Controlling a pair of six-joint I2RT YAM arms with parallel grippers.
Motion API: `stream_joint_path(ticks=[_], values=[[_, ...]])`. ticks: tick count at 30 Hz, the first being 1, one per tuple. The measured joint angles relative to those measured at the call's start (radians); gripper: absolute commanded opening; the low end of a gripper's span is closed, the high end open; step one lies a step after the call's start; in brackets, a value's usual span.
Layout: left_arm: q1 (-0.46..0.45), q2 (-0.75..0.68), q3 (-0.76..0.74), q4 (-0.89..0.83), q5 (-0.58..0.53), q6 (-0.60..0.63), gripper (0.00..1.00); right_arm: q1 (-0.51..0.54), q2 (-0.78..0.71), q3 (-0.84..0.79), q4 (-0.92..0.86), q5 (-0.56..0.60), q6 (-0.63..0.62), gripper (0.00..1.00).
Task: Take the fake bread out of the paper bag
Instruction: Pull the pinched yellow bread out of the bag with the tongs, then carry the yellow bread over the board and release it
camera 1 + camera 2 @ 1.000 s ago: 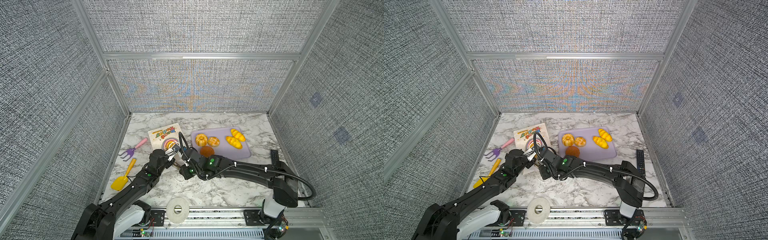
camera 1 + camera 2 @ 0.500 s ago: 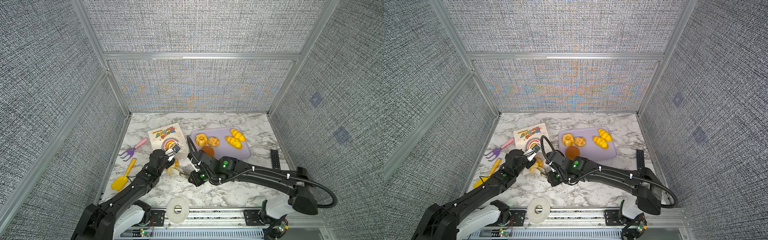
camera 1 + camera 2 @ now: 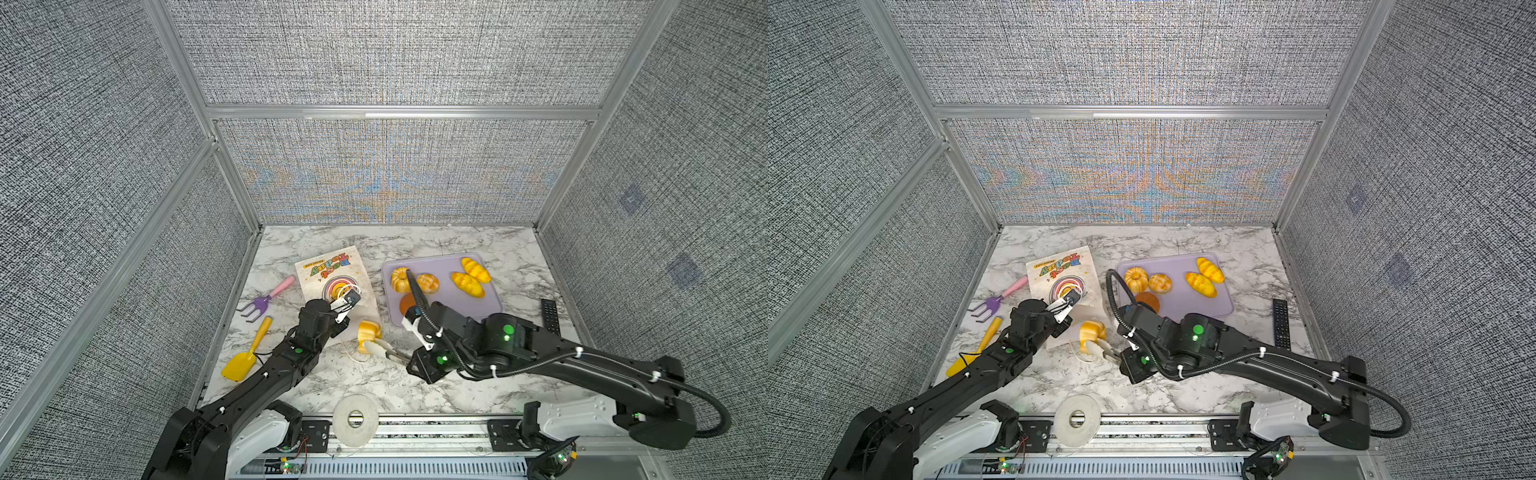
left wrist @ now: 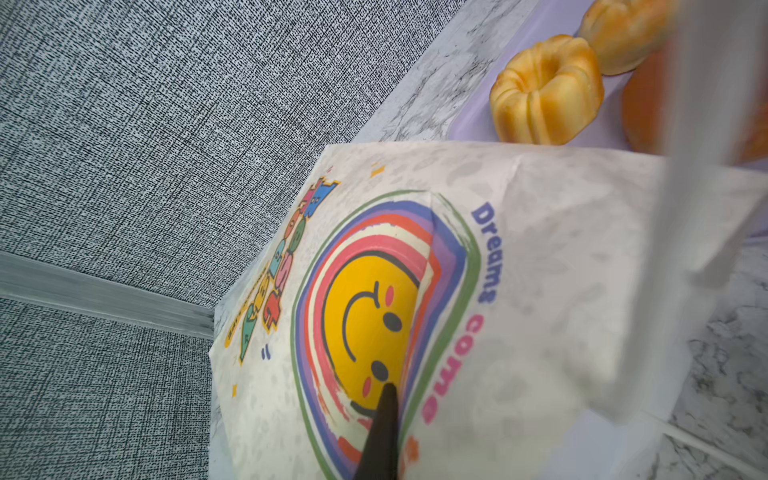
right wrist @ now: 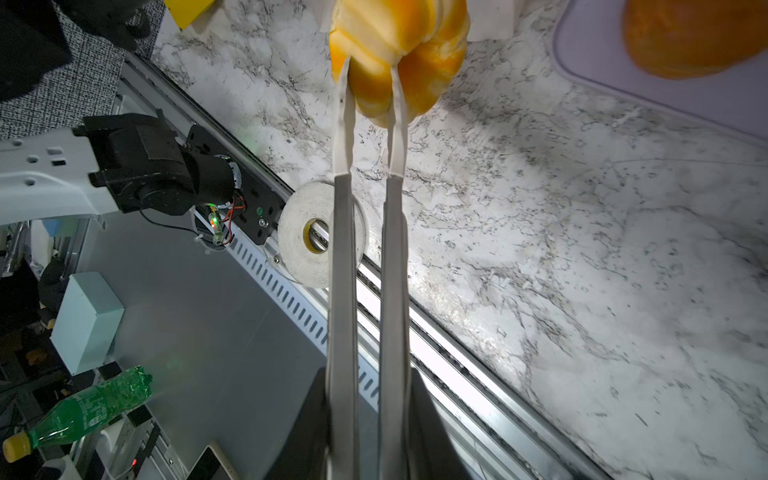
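The paper bag [image 3: 328, 274] [image 3: 1059, 270] lies flat on the marble, its smiley print up, and fills the left wrist view [image 4: 519, 291]. My left gripper [image 3: 341, 320] [image 3: 1064, 322] [image 4: 384, 399] is shut on a fold of the bag near its mouth. A fluted ring bun of fake bread [image 3: 369, 330] [image 3: 1093, 330] [image 5: 399, 54] sits just outside the mouth, with my right gripper [image 3: 371, 345] [image 3: 1091, 345] [image 5: 368, 72] shut on it by its long white fingers [image 5: 343, 124]. Several more breads [image 3: 400, 279] [image 4: 546, 89] lie on the lilac tray [image 3: 478, 307]. What is inside the bag is hidden.
A purple toy rake [image 3: 266, 299] and a yellow shovel [image 3: 245, 357] lie left of the bag. A black remote [image 3: 549, 316] lies right of the tray. A tape roll [image 3: 355, 419] sits on the front rail. A white cord handle [image 3: 351, 353] trails from the bag's mouth.
My right gripper has drawn back from the bag's mouth toward the front right, bringing the ring bun out into view. The left gripper and the bag have stayed put.
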Motion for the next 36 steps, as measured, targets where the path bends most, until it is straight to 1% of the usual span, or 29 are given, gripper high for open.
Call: stream_joint_path(ticks=[3, 5, 8, 12, 17, 23, 31, 36], values=[[0.0, 0.0, 0.0, 0.0, 0.0, 0.0, 0.0, -0.005, -0.091, 0.024, -0.058, 0.059, 0.01, 0.0], [0.0, 0.0, 0.0, 0.0, 0.0, 0.0, 0.0, -0.032, -0.163, 0.032, -0.097, 0.098, 0.013, 0.0], [0.0, -0.004, -0.003, 0.001, 0.0, 0.003, 0.0, -0.115, -0.233, 0.054, -0.165, 0.155, 0.018, 0.0], [0.0, -0.007, -0.005, 0.0, 0.0, 0.007, 0.0, -0.236, -0.25, 0.103, -0.265, 0.19, 0.005, 0.0], [0.0, -0.009, -0.005, 0.0, 0.0, 0.013, 0.0, -0.368, -0.198, 0.133, -0.386, 0.233, -0.064, 0.0], [-0.002, -0.011, -0.006, -0.001, 0.001, 0.015, 0.0, -0.483, -0.121, 0.074, -0.433, 0.246, -0.145, 0.0], [-0.002, -0.011, -0.006, -0.001, 0.004, 0.015, 0.0, -0.575, 0.011, 0.046, -0.378, 0.219, -0.278, 0.0], [-0.002, -0.012, -0.006, -0.001, 0.004, 0.015, 0.0, -0.593, 0.127, 0.076, -0.346, 0.186, -0.338, 0.0]])
